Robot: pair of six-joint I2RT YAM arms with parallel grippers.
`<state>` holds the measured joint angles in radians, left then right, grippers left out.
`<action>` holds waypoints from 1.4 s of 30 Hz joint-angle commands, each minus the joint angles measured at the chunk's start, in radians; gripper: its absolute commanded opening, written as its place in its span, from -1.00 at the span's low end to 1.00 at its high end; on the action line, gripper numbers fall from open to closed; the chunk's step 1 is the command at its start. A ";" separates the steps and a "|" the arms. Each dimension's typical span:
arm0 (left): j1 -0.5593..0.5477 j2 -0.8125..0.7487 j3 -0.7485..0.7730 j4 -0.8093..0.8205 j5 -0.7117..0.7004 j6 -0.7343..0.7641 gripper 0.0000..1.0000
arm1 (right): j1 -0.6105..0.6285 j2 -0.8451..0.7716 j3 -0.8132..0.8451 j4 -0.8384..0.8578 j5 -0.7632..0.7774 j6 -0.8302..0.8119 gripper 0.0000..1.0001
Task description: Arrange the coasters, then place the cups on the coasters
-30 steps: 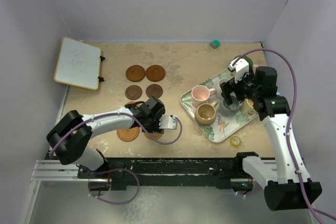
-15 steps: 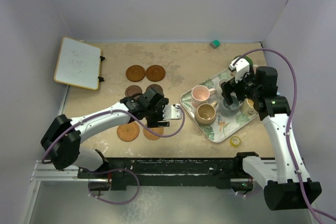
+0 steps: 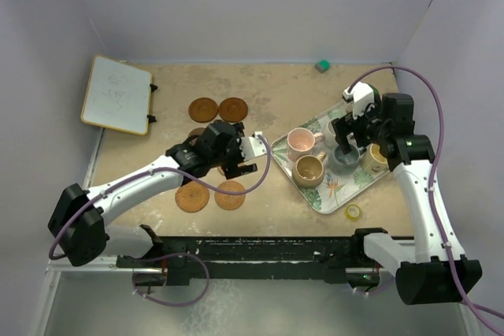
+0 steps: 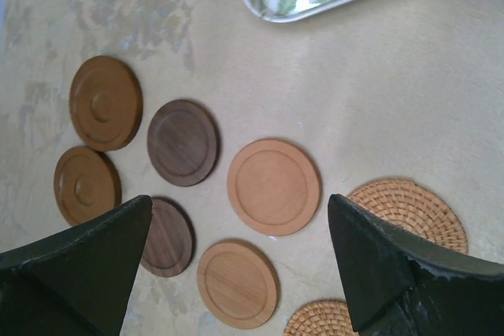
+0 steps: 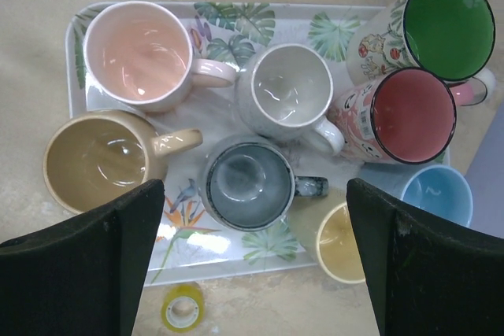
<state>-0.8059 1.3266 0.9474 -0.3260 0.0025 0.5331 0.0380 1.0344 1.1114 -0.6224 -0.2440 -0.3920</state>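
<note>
Coasters spread on the table, cups packed on the tray.

My left gripper (image 4: 236, 210) has its fingers spread wide with nothing between them, and below it I see eight thin round coasters (image 4: 273, 186) lying flat on the mottled, sandy table (image 4: 378, 100), none stacked. Two are orange-brown wood with turned rings, two dark walnut, two pale smooth wood with a low raised rim, and two coiled woven fibre at the lower right. My right gripper (image 5: 252, 194), also wide and empty, hangs over the rectangular leaf-printed tray (image 5: 75, 45). The tray carries the glossy handled ceramic cups (image 5: 147, 55): pink, tan, grey-white, slate, yellow, light blue, and two printed ones lined red and green. All stand upright and empty, rims nearly touching. A small yellow tape roll (image 5: 183, 308) lies on the table just beside the tray.
</note>
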 commanded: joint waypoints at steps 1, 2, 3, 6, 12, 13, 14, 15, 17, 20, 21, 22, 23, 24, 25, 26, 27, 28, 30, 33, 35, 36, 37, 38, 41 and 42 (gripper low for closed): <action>0.063 -0.063 0.018 0.067 -0.055 -0.046 0.83 | -0.004 0.014 0.056 -0.034 0.032 -0.032 1.00; 0.079 -0.072 0.022 0.061 -0.054 -0.048 0.86 | -0.004 0.026 0.065 -0.040 0.027 -0.039 1.00; 0.099 -0.078 0.027 0.054 -0.052 -0.050 0.88 | -0.003 0.040 0.073 -0.045 0.021 -0.046 1.00; 0.154 -0.097 0.044 0.021 -0.035 -0.066 0.92 | 0.005 0.101 0.108 -0.048 0.001 -0.061 0.98; 0.259 -0.144 0.044 -0.027 0.035 -0.106 0.93 | 0.044 0.248 0.178 -0.041 -0.020 -0.094 0.83; 0.280 -0.154 0.038 -0.026 0.051 -0.114 0.93 | 0.059 0.274 0.195 -0.041 -0.016 -0.103 0.81; 0.306 -0.166 0.033 -0.027 0.072 -0.124 0.93 | 0.077 0.299 0.207 -0.043 -0.008 -0.112 0.79; 0.329 -0.177 0.029 -0.027 0.095 -0.131 0.93 | 0.102 0.333 0.221 -0.046 0.002 -0.127 0.77; 0.376 -0.193 0.028 -0.035 0.133 -0.140 0.92 | 0.151 0.384 0.243 -0.050 0.026 -0.166 0.75; 0.433 -0.215 0.036 -0.048 0.176 -0.149 0.91 | 0.204 0.468 0.275 -0.050 0.049 -0.233 0.71; 0.449 -0.223 0.037 -0.053 0.189 -0.151 0.91 | 0.213 0.499 0.290 -0.048 0.050 -0.249 0.70; 0.465 -0.230 0.036 -0.054 0.198 -0.152 0.91 | 0.218 0.530 0.311 -0.057 0.041 -0.266 0.68; 0.481 -0.239 0.036 -0.055 0.208 -0.156 0.91 | 0.219 0.566 0.339 -0.072 0.026 -0.285 0.68; 0.500 -0.249 0.035 -0.055 0.221 -0.160 0.91 | 0.223 0.602 0.367 -0.096 0.016 -0.301 0.67; 0.517 -0.257 0.034 -0.054 0.235 -0.163 0.90 | 0.226 0.635 0.399 -0.119 0.005 -0.322 0.66; 0.536 -0.264 0.032 -0.051 0.247 -0.168 0.90 | 0.231 0.670 0.424 -0.145 -0.005 -0.343 0.64; 0.554 -0.269 0.031 -0.049 0.259 -0.172 0.90 | 0.236 0.699 0.449 -0.179 -0.009 -0.368 0.64; 0.571 -0.273 0.030 -0.048 0.270 -0.174 0.90 | 0.241 0.727 0.470 -0.195 -0.007 -0.386 0.62; 0.594 -0.277 0.030 -0.050 0.278 -0.177 0.90 | 0.250 0.776 0.506 -0.219 -0.005 -0.412 0.57; 0.619 -0.279 0.029 -0.051 0.293 -0.180 0.90 | 0.261 0.850 0.562 -0.277 -0.014 -0.449 0.50; 0.627 -0.281 0.026 -0.051 0.301 -0.182 0.90 | 0.270 0.885 0.595 -0.306 -0.020 -0.465 0.45; 0.630 -0.282 0.025 -0.051 0.301 -0.182 0.90 | 0.276 0.901 0.605 -0.318 -0.027 -0.473 0.42; 0.633 -0.282 0.024 -0.053 0.303 -0.181 0.90 | 0.283 0.914 0.612 -0.324 -0.029 -0.474 0.40; 0.635 -0.280 0.024 -0.053 0.303 -0.179 0.90 | 0.288 0.925 0.618 -0.325 -0.030 -0.476 0.35; 0.642 -0.282 0.019 -0.055 0.305 -0.176 0.89 | 0.308 0.957 0.629 -0.324 -0.031 -0.478 0.23; 0.646 -0.285 0.014 -0.054 0.307 -0.176 0.89 | 0.316 0.967 0.635 -0.325 -0.029 -0.478 0.20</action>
<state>-0.1764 1.0664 0.9543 -0.3908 0.2737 0.3756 0.3260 1.9903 1.6909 -0.8936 -0.2367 -0.8387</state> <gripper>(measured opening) 0.948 0.631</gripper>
